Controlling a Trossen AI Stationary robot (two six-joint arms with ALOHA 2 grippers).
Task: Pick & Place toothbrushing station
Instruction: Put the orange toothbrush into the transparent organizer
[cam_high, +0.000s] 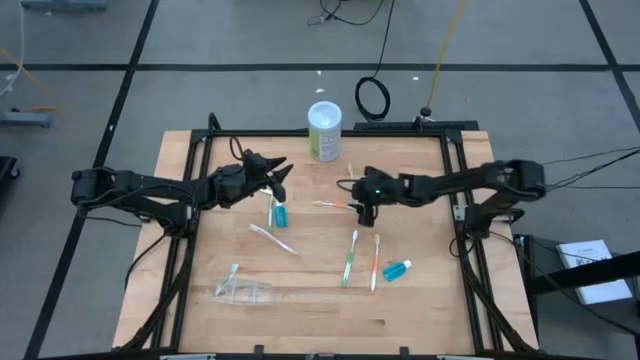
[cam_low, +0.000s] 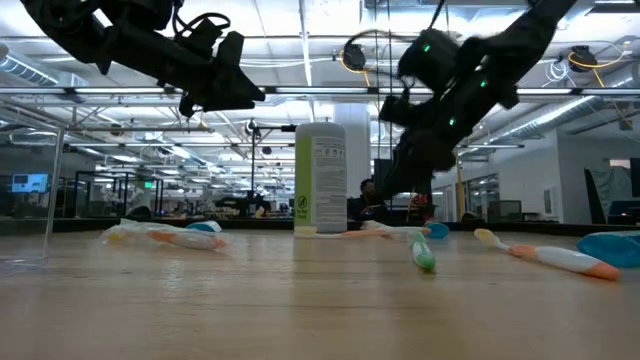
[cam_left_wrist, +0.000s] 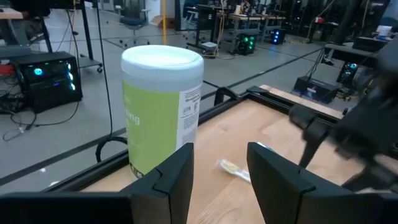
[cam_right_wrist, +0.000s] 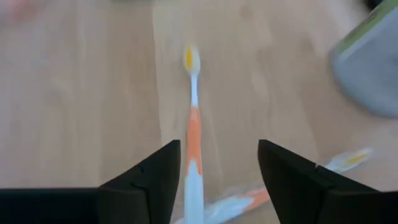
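My right gripper (cam_right_wrist: 217, 180) hangs with jaws apart and empty over the orange toothbrush (cam_right_wrist: 192, 134) lying near the table's (cam_high: 430, 305) middle, so I should centre on its handle before closing

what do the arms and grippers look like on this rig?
Both arms are dark, slim and jointed. The right arm shows a green light near its wrist. The left gripper and right gripper each have two flat, angular black fingers. Thin cables trail off the right side.
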